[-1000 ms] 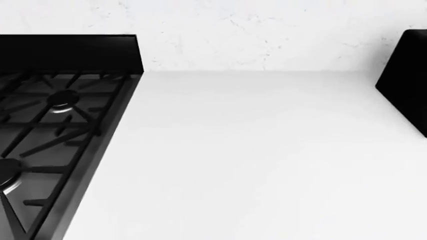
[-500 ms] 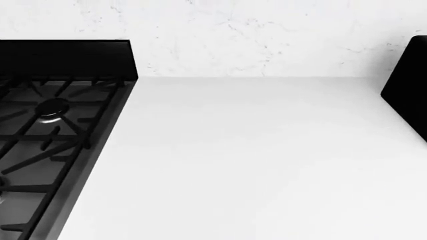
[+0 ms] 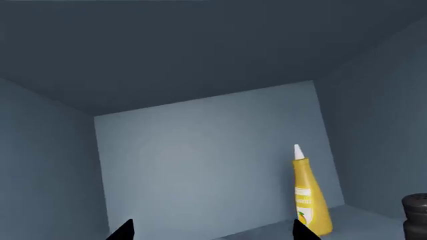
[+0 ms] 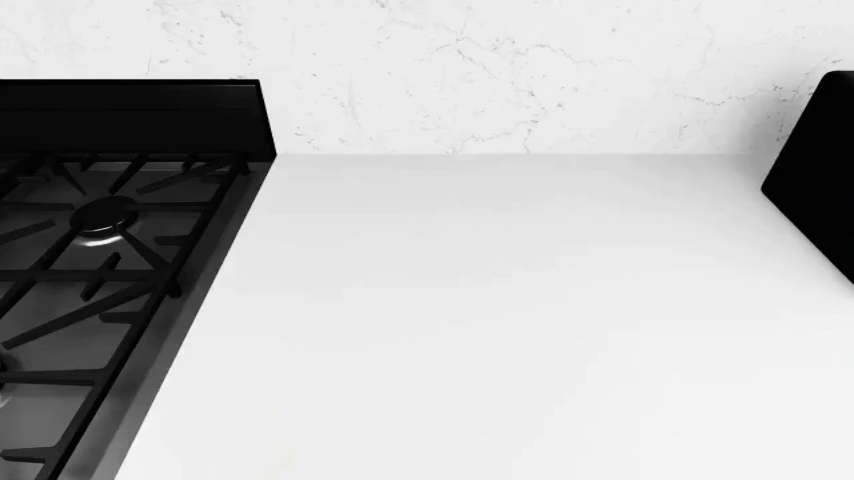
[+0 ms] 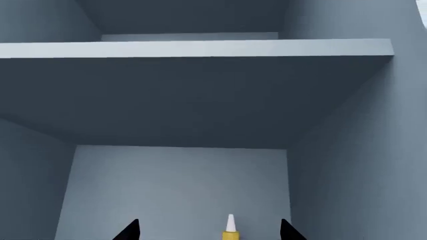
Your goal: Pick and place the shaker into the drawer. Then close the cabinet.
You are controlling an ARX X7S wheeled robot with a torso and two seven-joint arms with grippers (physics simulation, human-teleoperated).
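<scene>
The shaker (image 3: 415, 216), small and round with a dark-holed top, stands on the floor of a blue-grey cabinet compartment (image 3: 200, 150), at the edge of the left wrist view. A yellow squeeze bottle (image 3: 310, 200) stands between it and my left gripper (image 3: 215, 232). That gripper is open, only its two black fingertips (image 3: 125, 231) showing, with nothing between them. My right gripper (image 5: 209, 232) is open too, facing the same compartment under a shelf (image 5: 193, 49), with the bottle's white tip (image 5: 230, 223) beyond its jaws. The drawer is out of view. Neither gripper shows in the head view.
The head view shows a white counter (image 4: 507, 320) against a marbled backsplash (image 4: 534, 70). A black gas hob (image 4: 94, 270) fills its left side. The black coffee machine (image 4: 817, 180) cuts in at the right edge.
The head view has tilted up slightly: the hob and the counter's back edge slid down the picture, showing more backsplash. Almost nothing moved in the last half second.
</scene>
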